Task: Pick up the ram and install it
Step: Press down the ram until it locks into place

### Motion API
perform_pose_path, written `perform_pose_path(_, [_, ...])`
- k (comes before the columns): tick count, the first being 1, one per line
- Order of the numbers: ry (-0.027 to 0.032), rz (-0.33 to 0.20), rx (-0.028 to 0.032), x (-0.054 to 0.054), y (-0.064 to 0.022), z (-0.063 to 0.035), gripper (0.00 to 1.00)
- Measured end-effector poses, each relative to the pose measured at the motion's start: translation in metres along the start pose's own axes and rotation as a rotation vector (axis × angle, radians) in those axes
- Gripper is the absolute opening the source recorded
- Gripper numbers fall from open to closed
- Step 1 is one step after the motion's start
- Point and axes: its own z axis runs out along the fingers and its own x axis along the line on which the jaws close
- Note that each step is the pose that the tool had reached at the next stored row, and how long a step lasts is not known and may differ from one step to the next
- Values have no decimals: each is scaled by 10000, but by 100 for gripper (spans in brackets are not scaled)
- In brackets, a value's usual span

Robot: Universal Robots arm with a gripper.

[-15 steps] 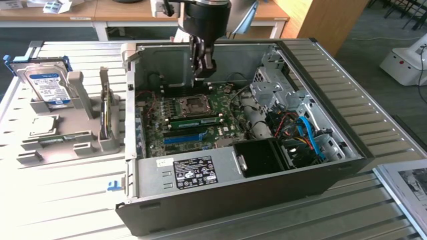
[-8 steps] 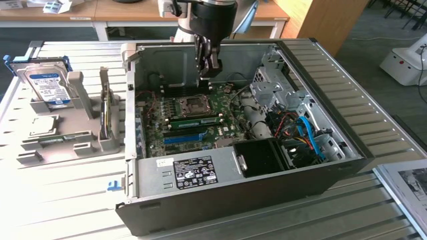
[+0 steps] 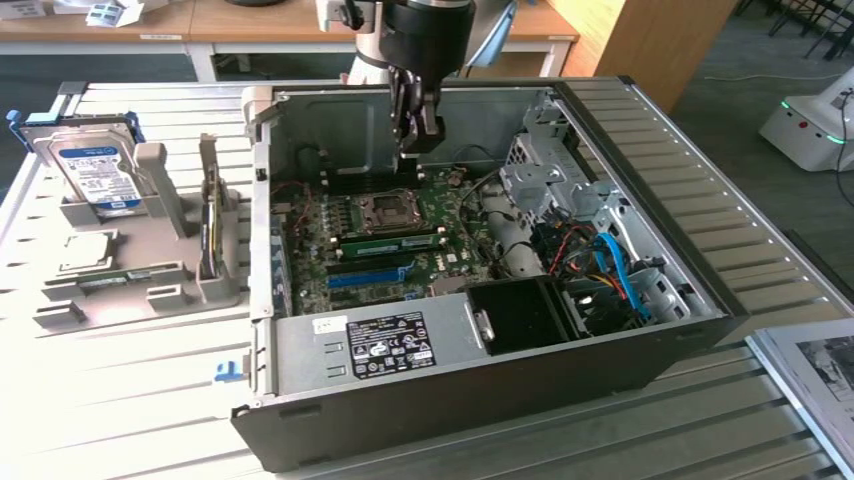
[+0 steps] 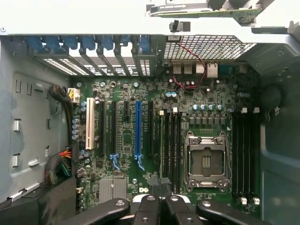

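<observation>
Hanging straight down over the open computer case (image 3: 641, 330), the tool (image 3: 418, 135) has its fingers (image 4: 159, 206) pressed together, holding nothing, above the motherboard (image 4: 154, 140). The ram (image 3: 390, 241) sits in a slot beside the empty processor socket (image 3: 391, 209). A blue-labelled hard drive (image 3: 94, 172) stands on the slatted counter (image 3: 134, 420); its writing is unreadable.

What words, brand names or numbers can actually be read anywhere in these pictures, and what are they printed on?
None can be read.
Blue label on the hard drive: print too small to read.
Black label on the power supply in the computer case: white lines and symbols, too small to read.
Small white sticker beside that label: blurred.
Motherboard markings in the wrist view: too fine to read.
</observation>
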Motion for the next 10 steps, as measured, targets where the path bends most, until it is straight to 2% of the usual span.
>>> perform_pose_path(7, [-4,-1,1,1,1,-22,10])
perform_pose_path(8, [-25,-2,0,1,1,-24,10])
perform_pose_path(10, [-130,-7,5,2,1,-23,10])
